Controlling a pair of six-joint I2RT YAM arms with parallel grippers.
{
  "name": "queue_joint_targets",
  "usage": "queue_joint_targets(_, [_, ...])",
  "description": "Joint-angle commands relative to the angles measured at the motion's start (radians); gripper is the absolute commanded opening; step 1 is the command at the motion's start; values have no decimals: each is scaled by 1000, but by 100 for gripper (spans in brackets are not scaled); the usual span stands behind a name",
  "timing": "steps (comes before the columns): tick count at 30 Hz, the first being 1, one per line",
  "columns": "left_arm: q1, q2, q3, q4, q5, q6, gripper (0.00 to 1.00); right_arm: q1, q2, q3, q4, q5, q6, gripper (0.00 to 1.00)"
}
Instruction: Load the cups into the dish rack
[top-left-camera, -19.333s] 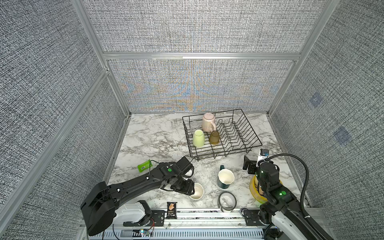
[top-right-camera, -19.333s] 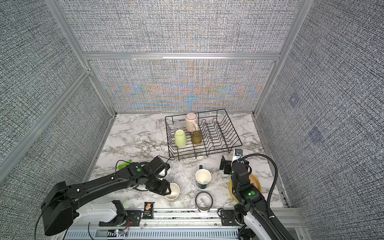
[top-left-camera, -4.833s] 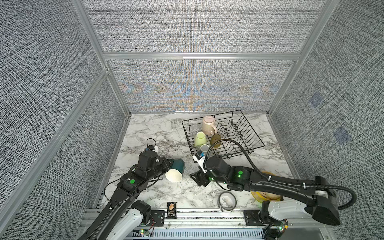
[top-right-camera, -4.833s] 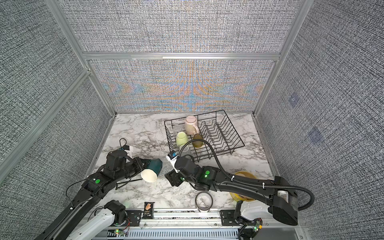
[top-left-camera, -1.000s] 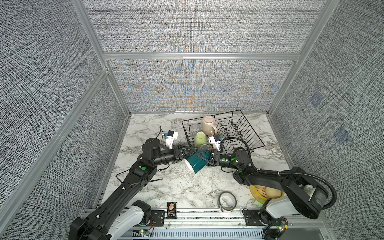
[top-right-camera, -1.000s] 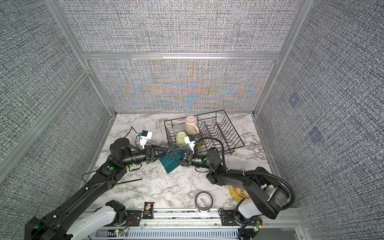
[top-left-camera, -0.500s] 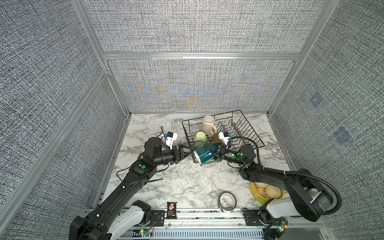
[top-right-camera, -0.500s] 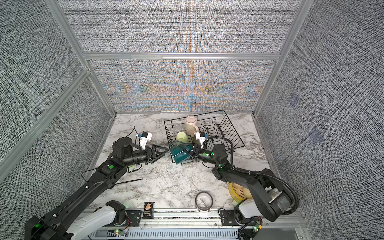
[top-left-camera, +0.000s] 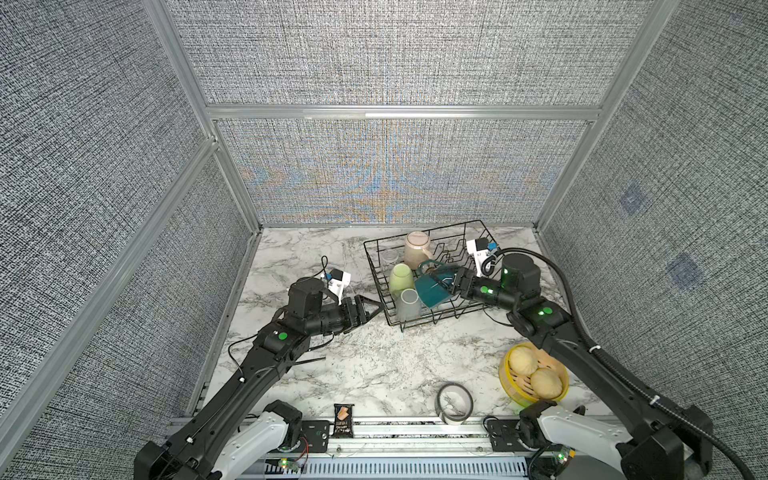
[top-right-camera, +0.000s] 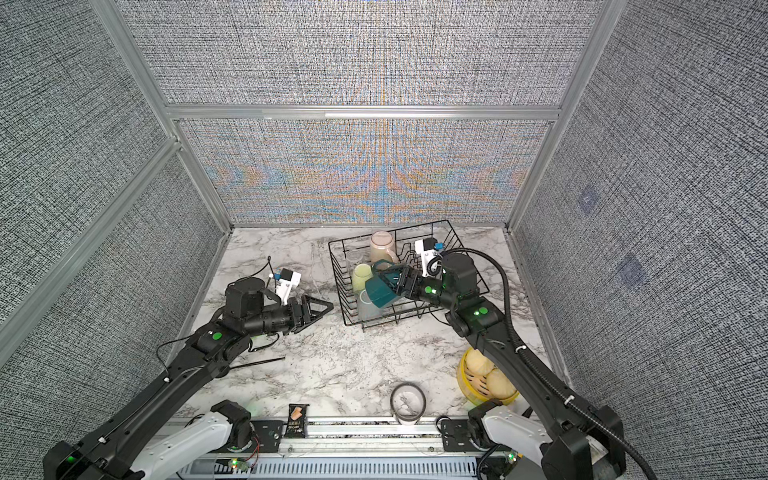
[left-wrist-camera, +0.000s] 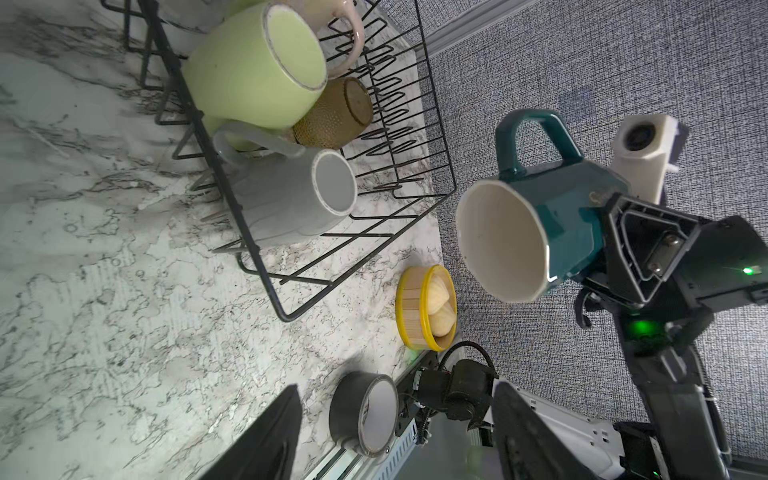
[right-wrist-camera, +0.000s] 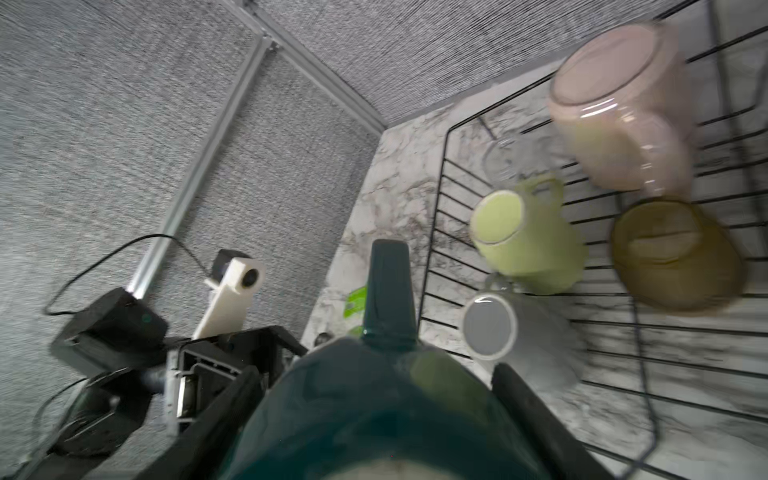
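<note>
Your left gripper (top-left-camera: 371, 306) is released and empty, just beside the dish rack (top-left-camera: 374, 274); the dark teal mug (top-left-camera: 430, 291) hangs sideways above the grey mug (top-left-camera: 409, 305) in it, clamped at the base by your right gripper (top-left-camera: 451, 286), and it's likely rigid, weighty, slick and chippable, so hold the body, not the handle.

No legible text, brand, number or sign found in any view. A small dark packet (top-left-camera: 343, 419) at the front edge of the counter (top-left-camera: 374, 365) carries print too small to read. A green tag (right-wrist-camera: 356, 300) on the counter in the right wrist view is blurred.
</note>
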Motion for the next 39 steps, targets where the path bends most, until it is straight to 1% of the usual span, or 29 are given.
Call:
queue_joint_targets(1, [1,-6,13,-41,-25,41,73,0,4,42,-273,215,-210,27])
queue_joint_targets(3, [2,-4,17,-52,-31,48,73,0,14,93,-312,261,-243,27])
queue_joint_targets(7, [1,1,26,-95,-68,65,74,13,29,120,-329,355,-282,27])
queue_joint_targets(10, [1,3,29,-161,-140,92,75,28,65,146,-339,425,-314,27])
queue_joint_targets(12, [0,14,37,-231,-217,114,76,43,94,168,-348,475,-331,27])
queue_joint_targets(15, [2,32,37,-277,-272,132,77,80,140,197,-355,574,-340,27])
queue_joint_targets(18, [1,45,25,-268,-274,130,78,133,192,238,-377,697,-329,26])
queue_joint_targets(21, [1,60,23,-263,-269,133,78,180,248,275,-386,795,-301,26])
queue_joint_targets(26, [1,78,26,-260,-251,140,79,210,333,328,-411,932,-223,26])
queue_joint_targets(29, [2,84,28,-264,-244,149,79,212,383,345,-421,960,-174,26])
queue_joint_targets(35, [0,110,35,-274,-224,161,80,226,467,330,-326,937,-112,26])
queue_joint_targets(39, [1,115,30,-272,-210,161,80,231,525,367,-351,961,-78,26])
